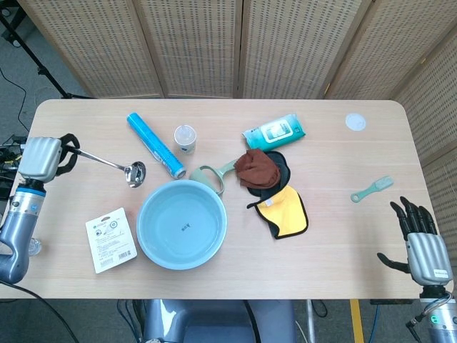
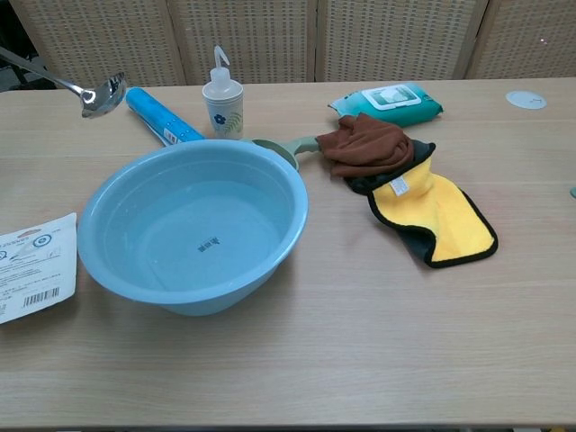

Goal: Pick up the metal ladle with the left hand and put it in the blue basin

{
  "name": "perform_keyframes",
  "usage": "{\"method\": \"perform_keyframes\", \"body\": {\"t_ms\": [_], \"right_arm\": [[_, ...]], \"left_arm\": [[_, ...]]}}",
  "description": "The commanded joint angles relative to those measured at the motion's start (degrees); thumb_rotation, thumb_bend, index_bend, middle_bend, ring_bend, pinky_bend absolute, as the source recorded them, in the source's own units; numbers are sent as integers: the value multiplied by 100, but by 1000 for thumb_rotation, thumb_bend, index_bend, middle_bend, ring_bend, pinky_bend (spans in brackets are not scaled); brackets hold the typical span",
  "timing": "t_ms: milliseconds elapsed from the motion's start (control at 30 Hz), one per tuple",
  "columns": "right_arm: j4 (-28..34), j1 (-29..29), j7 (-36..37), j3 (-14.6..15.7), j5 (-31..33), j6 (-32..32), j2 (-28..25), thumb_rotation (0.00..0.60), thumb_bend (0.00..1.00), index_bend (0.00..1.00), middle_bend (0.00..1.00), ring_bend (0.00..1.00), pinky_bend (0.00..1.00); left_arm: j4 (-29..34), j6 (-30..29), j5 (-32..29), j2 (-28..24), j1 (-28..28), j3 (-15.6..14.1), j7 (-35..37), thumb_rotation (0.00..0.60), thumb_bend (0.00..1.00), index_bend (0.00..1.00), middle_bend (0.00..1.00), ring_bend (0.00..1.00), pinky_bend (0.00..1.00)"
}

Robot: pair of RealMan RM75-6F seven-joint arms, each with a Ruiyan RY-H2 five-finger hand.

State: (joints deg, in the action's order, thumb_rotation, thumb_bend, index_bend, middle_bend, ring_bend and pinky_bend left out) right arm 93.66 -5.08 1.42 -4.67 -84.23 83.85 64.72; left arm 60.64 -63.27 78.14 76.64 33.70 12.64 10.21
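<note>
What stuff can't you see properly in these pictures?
- Left hand: out of frame in the chest view; only the metal ladle pokes in.
- Right arm: cut off by the head view's bottom edge.
- White card's print: too small to read.
- Green scoop: partly hidden behind the blue basin.

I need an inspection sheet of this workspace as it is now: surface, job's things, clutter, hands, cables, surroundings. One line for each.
Surface: light wooden table, no spills seen.
Job's things: metal ladle lifted off the table, its bowl left of the blue basin; basin holds nothing.
Clutter: blue tube, squeeze bottle, wet wipes pack, brown cloth on a yellow and black cloth, green brush, white disc, label card, green handled tool behind the basin.
Hands: left hand holds the ladle's handle; right hand holds nothing, fingers apart.
Cables: black cables on the floor at left.
Surroundings: perforated folding screens.
</note>
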Motion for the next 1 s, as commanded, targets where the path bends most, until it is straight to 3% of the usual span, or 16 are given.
{"method": "perform_keyframes", "body": {"t_ms": [33,100,233,367,633,1000], "right_arm": [[2,0,57,-19,27,-7,-29,600,0,0,0,0,0],[3,0,117,-41,59,-14,-60,600,0,0,0,0,0],[20,12,181,-57,54,17,-100,600,0,0,0,0,0],[-16,9,230,-54,108,-43,-113,600,0,0,0,0,0],[-44,-5,218,-58,138,-84,-92,600,0,0,0,0,0],[-86,-51,118,-75,273,-227,-41,600,0,0,0,0,0]], "left_arm": [[1739,-485,600,-993,-35,-56,-668,600,538,880,1000,917,909],[2408,-334,818,-1150,124,-133,-1238,600,537,884,1000,917,909],[3129,45,870,-1179,370,-210,-2164,600,536,889,1000,917,909],[3495,543,450,-910,682,-168,-3257,600,536,890,1000,917,909],[3459,1014,-171,-435,1062,-229,-4470,600,537,899,1000,917,909],[3313,1361,-1225,138,1464,-338,-5365,600,537,913,1000,917,909]]}}
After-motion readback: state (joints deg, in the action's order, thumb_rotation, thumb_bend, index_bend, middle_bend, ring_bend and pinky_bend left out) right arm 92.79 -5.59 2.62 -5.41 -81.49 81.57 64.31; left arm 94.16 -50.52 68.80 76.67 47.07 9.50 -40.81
